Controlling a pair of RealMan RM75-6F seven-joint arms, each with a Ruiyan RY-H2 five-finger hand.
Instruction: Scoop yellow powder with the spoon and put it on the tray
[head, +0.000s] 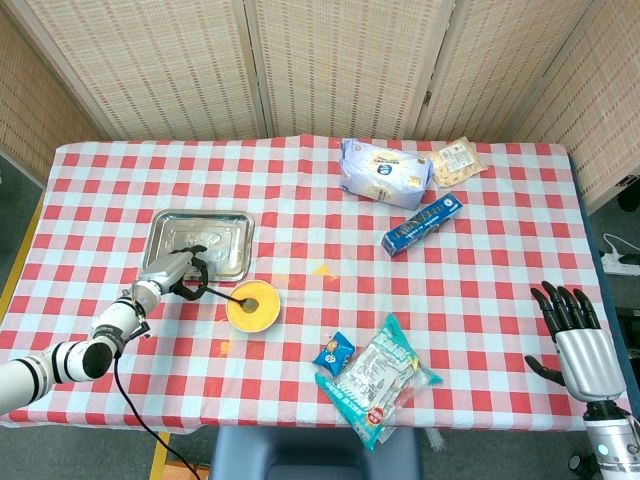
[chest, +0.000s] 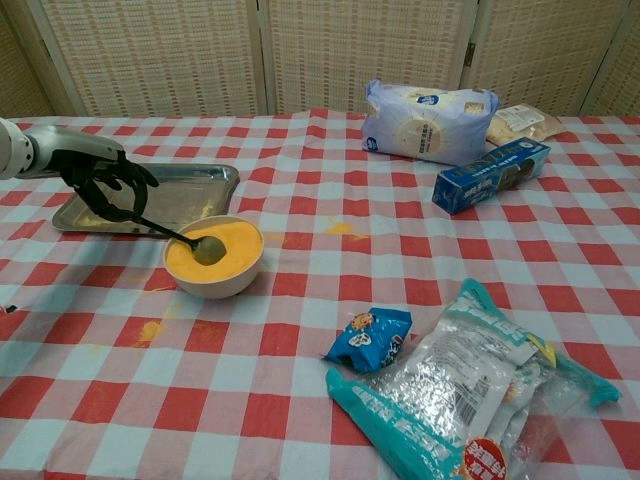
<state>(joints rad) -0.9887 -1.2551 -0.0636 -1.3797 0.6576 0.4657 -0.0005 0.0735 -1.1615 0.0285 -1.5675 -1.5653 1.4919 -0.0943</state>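
Landmark for your bearings: the bowl, on the checked cloth toward your left side.

Nearest you, right of the bowl and toward the front edge: a large clear-and-teal packet lying flat, with a small blue snack bag touching its left corner.

Your right hand sits well to the right of the bowl, off the table's front right corner, palm down with fingers spread wide, holding nothing.

A patch of spilled yellow powder lies on the cloth just in front of the bowl, to its left.

The bowl itself: pale, round, filled with yellow powder. The spoon has its dark head resting in the powder at the middle of the bowl. Its long axis runs from the bowl up and leftward, handle rising over the bowl's left rim toward the tray; head end points to the bowl, handle end to your left hand.

Your left hand, just left of and behind the bowl, holds the spoon handle, dark fingers curled round it, over the tray's near edge.

Tray: metal, rectangular, just behind and left of the bowl, a faint yellow dusting inside.

A small yellow spill lies on the cloth right of the bowl.

Further back and well right of the bowl: a blue box, lying slantwise; behind it a pale blue bag and, to its right, a clear pack of tan pieces.
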